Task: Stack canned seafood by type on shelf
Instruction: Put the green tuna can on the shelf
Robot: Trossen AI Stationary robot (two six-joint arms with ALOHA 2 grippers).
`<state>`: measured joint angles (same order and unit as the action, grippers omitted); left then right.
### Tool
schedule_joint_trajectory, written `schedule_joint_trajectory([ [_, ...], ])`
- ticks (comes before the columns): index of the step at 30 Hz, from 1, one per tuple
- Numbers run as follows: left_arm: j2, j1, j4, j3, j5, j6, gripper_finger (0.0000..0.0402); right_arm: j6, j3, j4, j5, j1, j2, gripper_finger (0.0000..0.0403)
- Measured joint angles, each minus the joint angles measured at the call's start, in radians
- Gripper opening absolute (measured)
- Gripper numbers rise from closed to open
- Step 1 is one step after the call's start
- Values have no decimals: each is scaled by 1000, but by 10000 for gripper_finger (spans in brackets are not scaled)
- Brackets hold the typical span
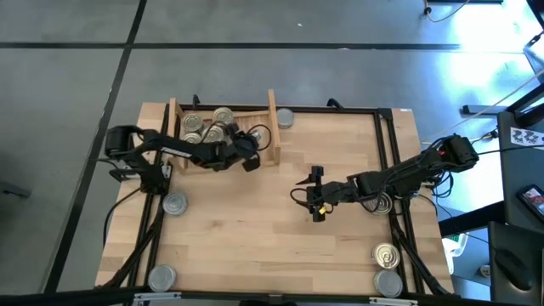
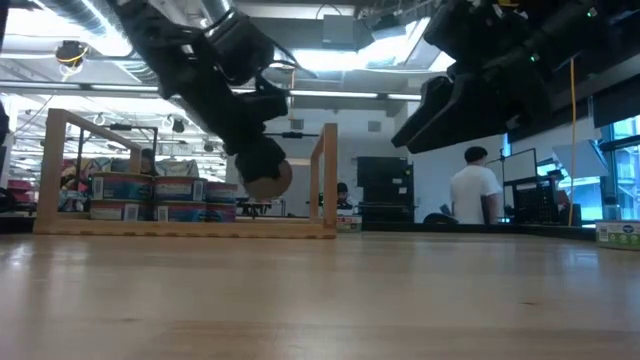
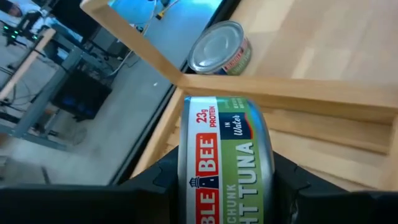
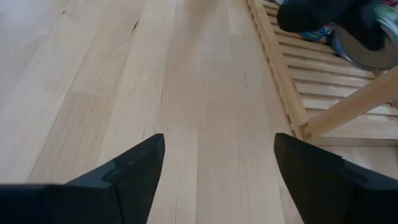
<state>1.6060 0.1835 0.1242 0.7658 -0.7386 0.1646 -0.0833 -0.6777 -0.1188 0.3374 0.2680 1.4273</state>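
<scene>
Upper left of the high view, the shelf point(image 1: 274, 127) holds several cans while the left hand point(image 1: 249, 160) pinches a tuna can point(image 3: 227, 165) over it; six cans wait on the counter point(image 1: 255, 238), right hand point(image 1: 316, 195) spread empty.

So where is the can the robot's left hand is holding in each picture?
High view: tuna can over the shelf's right end.
Low view: can hanging inside the shelf.
Left wrist view: can between the fingers.
Right wrist view: can beyond the shelf's slats.
</scene>
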Motion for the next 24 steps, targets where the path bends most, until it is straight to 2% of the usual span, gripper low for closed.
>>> schedule_joint_trajectory([
  [8, 89, 81, 19, 78, 3, 72, 140, 0, 0, 1, 0, 0, 0, 303],
  [11, 129, 108, 82, 82, 57, 99, 140, 0, 0, 1, 0, 0, 0, 303],
  [19, 216, 191, 244, 83, 71, 179, 140, 0, 0, 1, 0, 0, 0, 303],
  [24, 244, 239, 278, 83, 170, 178, 147, 0, 0, 1, -1, 0, 0, 303],
])
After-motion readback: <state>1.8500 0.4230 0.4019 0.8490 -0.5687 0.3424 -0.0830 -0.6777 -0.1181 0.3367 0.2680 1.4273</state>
